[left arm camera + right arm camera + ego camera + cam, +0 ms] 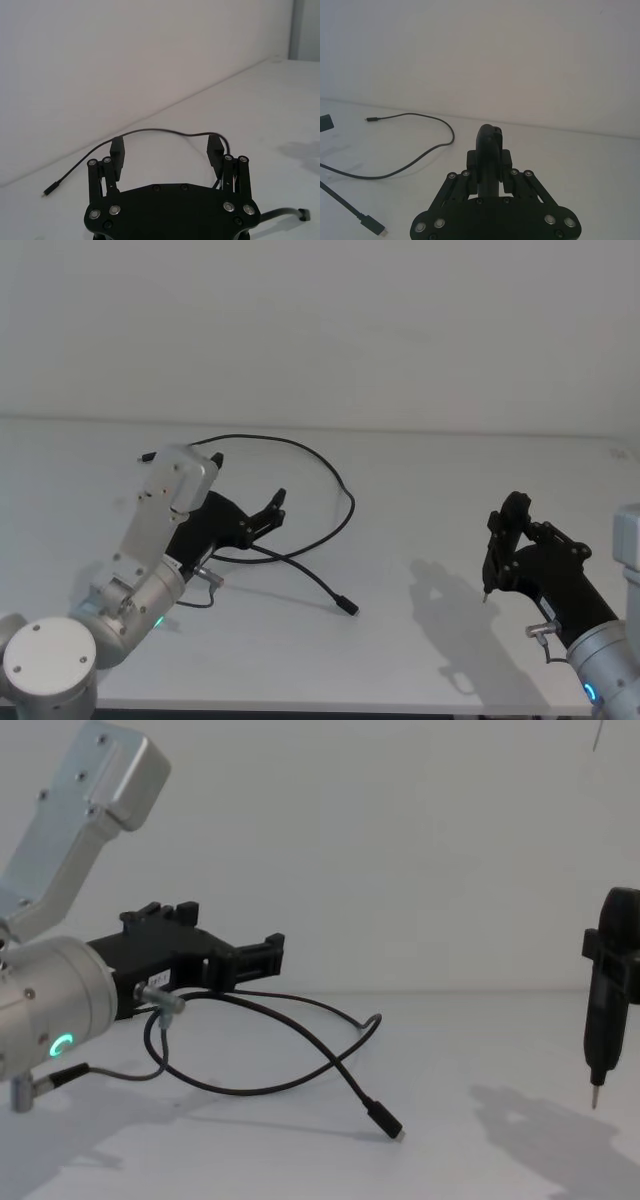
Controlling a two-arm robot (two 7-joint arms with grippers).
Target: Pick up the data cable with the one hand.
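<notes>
Head view: the data cable (351, 502) lies flat on the white counter (450, 480) in a loose loop. One end sits at the far left by the robot's left wrist, and the other ends in a plug (349, 608) toward the middle front, just past where two strands cross. The left end effector (166, 150), the one meant for the grasp, hovers low over the near-left part of that loop. Its wrist view shows the fingers (117, 152) spread wide with nothing between them, and a stretch of cable runs across the counter just beyond the tips. The right end effector (490, 134) is parked well apart on the right, raised off the counter, its jaws closed around a black pen-like tool with a thin metal tip. The approach looks largely made, but the grasp is not: lowering onto a strand, closing and lifting all remain.
</notes>
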